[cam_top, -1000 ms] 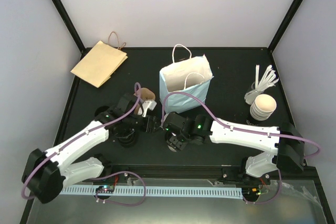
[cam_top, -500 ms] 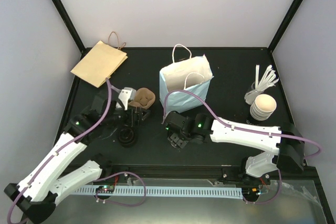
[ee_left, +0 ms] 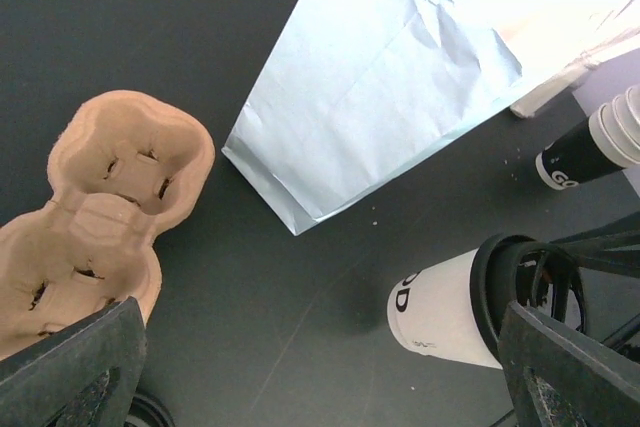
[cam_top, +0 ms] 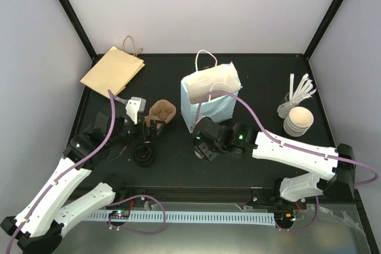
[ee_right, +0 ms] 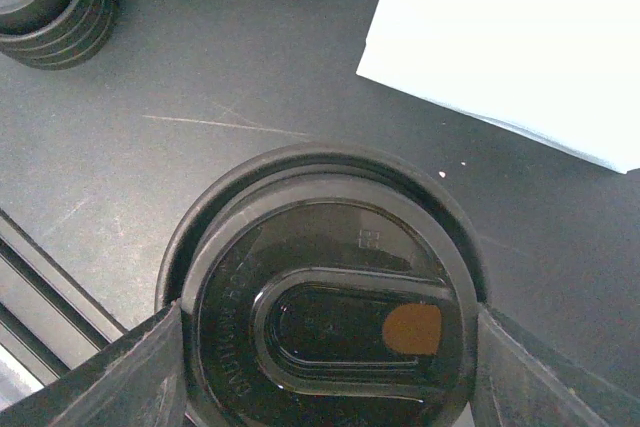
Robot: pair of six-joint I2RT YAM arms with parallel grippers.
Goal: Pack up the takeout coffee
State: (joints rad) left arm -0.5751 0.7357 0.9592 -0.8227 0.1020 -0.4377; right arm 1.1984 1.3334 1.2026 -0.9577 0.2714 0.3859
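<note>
Between jaws of right end effector (ee_right: 328, 372) — takeout coffee (ee_right: 330, 292).

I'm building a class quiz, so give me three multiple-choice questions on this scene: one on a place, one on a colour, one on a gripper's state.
1. Where is the brown paper bag? A. far left, lying flat B. centre, standing upright C. near right, crumpled
2. What colour is the lid of the takeout coffee? A. white B. black C. red
3. How is the left gripper? A. open, empty B. shut on a spoon C. shut on a napkin
Answers: 1 A, it lies flat at the far-left corner; 2 B, the right wrist view shows it black; 3 A, its fingers stand wide apart, nothing between.
</note>
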